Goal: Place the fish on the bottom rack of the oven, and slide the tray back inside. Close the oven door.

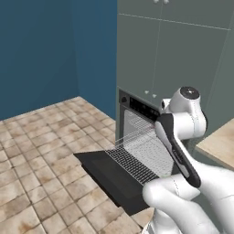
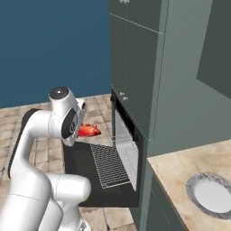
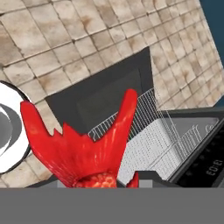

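While clamped shut, hand grips fish, above oven door

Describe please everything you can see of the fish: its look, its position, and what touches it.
The fish is small, bright red-orange and glossy, with spiky fins and a forked tail that spreads wide in the hand view. It hangs in the air, held at the end of the arm by the shut gripper, above the open oven door. It is beside the pulled-out rack, not yet resting on it. Only the gripper touches it.
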You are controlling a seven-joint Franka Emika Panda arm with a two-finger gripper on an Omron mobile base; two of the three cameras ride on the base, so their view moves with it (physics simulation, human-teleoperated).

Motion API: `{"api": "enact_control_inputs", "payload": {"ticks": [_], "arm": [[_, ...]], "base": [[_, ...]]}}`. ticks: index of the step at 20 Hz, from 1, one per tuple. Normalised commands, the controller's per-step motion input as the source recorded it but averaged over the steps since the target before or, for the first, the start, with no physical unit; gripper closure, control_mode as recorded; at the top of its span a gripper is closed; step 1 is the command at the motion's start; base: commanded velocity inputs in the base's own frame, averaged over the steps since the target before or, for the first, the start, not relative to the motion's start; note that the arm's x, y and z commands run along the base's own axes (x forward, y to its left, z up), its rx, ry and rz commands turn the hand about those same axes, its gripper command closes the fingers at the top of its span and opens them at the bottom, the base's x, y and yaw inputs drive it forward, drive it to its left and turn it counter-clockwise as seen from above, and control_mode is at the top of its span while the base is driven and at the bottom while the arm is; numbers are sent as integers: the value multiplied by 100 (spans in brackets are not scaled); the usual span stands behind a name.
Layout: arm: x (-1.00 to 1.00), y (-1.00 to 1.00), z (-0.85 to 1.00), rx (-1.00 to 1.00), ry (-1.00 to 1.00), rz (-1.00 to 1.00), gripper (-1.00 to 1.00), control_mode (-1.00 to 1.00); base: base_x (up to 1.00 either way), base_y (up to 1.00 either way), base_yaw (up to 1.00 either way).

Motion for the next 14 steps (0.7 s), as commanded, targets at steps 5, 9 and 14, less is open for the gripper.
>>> {"api": "enact_control_inputs", "payload": {"ticks": [5, 9, 14], "arm": [[33, 22, -29, 0, 5, -6, 100, -100], [32, 8, -47, 0, 0, -1, 100, -100], [27, 1, -61, 0, 0, 0, 100, -100]], "base": [[0, 0, 0], [0, 0, 0], [0, 0, 0]]}}
